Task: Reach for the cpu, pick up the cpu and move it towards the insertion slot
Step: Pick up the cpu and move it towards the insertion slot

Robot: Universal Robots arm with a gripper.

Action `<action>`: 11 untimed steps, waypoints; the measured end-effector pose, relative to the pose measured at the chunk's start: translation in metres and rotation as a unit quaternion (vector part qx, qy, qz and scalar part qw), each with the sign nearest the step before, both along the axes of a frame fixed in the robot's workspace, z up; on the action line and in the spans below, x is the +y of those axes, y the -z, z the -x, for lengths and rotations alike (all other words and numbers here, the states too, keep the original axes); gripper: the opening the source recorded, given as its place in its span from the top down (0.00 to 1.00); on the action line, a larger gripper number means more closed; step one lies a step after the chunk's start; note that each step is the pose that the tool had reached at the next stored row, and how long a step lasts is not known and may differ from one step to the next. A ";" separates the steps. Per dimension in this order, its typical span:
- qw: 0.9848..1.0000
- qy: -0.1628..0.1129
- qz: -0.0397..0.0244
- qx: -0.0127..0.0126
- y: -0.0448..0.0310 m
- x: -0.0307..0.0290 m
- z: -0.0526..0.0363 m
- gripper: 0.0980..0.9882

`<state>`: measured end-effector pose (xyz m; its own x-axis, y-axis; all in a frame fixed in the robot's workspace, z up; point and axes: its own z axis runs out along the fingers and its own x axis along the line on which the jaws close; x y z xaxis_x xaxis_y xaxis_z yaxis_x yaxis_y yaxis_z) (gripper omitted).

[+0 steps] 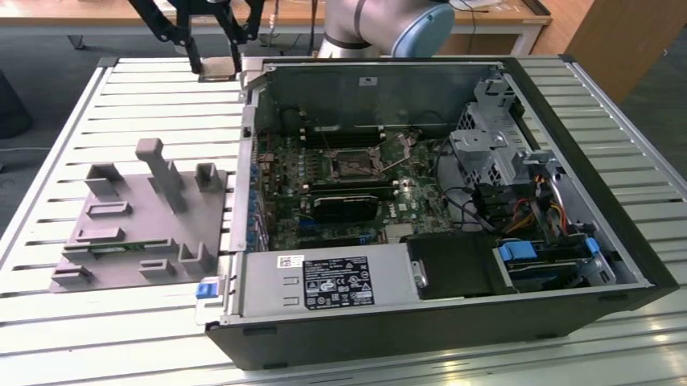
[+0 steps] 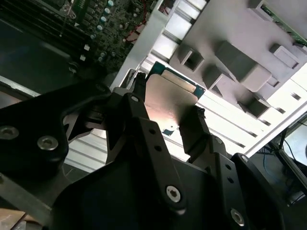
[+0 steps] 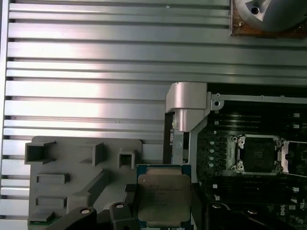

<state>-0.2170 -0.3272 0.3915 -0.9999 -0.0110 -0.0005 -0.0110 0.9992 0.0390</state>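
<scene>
Slatted aluminium table (image 1: 129, 322) carries an open desktop computer case (image 1: 451, 338) at centre-right of the exterior view and a grey plastic fixture (image 1: 129, 241) at centre-left. Wooden furniture and the arm's silver-blue joint (image 1: 392, 28) sit along the top edge.

Pincer (image 1: 218, 66) hangs at upper left of the exterior view, above the table just beyond the case's far left corner. In the second wrist view its black fingers (image 2: 199, 132) are pinching the cpu (image 2: 168, 103) by two opposite edges; the chip's shiny metal top faces the camera and its green rim shows at the upper corner. In the first wrist view the cpu (image 3: 163, 197) sits at bottom centre, held clear above the fixture's edge and the case wall.

Insertion slot (image 1: 352, 165) lies on the motherboard, upper-middle of the case interior, silvery frame around a dark centre; in the first wrist view it is at right-centre (image 3: 256, 153), well apart from the cpu.

Writing: faint etched text on the cpu lid and white labels with print on the power supply (image 1: 322, 281), none legible enough to record.
</scene>
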 end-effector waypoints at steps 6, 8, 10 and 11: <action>1.000 0.000 0.000 0.000 0.0011 0.0000 -0.0216 0.51; 1.000 0.000 0.000 0.000 0.0015 0.0000 -0.0286 0.51; 1.000 0.000 0.000 0.000 0.0021 0.0001 -0.0348 0.51; 1.000 0.000 0.000 0.000 0.0023 0.0002 -0.0373 0.51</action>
